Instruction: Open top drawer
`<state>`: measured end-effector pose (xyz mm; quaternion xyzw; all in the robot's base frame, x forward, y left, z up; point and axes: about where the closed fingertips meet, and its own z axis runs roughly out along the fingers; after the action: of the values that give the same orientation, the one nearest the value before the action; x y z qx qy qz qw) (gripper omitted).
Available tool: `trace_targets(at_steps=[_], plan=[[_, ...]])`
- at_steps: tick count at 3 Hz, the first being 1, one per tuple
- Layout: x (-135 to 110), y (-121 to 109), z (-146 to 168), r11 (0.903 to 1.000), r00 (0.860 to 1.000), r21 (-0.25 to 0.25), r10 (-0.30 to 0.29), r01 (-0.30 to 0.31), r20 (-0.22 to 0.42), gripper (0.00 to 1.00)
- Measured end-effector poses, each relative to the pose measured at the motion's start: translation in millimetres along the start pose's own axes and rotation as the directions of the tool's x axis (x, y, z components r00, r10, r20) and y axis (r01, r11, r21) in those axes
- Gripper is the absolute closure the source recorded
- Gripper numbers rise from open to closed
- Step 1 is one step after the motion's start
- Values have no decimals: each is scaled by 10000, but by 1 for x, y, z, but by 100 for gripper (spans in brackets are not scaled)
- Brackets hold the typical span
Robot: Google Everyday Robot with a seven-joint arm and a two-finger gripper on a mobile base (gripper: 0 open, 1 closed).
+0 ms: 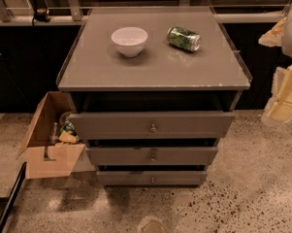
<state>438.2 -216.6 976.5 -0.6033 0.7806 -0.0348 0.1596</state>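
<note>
Drawers first, from the single camera view: I count three grey fronts stacked in the cabinet (155,69), each with one small round knob, so three knobs in all. The top drawer (111,125) sits directly under the cabinet's top slab and is the widest of the three, with its knob (153,128) at the centre of the front. No tray interior shows, so I judge it is not yet pulled out. That knob is the only purchase on a flat front, so I'd expect any pull to go through it, straight out from the cabinet. The gripper (283,98) hangs to the right of the cabinet, well apart from it and not in contact with it. It is released. On the cabinet's top stands one white bowl (129,40), upright on the left half, and one green can (183,38) lies on its side on the right half. Both are set back from the cabinet's front edge, so a steady pull should leave them be, though a jolt could roll the can. Left of the cabinet, on the floor close against its side, is one open cardboard box (48,154) with clutter inside, out of the drawer's path.
</note>
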Motion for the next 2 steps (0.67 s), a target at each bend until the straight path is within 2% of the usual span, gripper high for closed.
trace_targets(at_steps=[1,2], plan=[[0,0,0,10000,10000,0,0,0,0,0],[-1,1,3,10000,9971,-2,-14,14,755,0]])
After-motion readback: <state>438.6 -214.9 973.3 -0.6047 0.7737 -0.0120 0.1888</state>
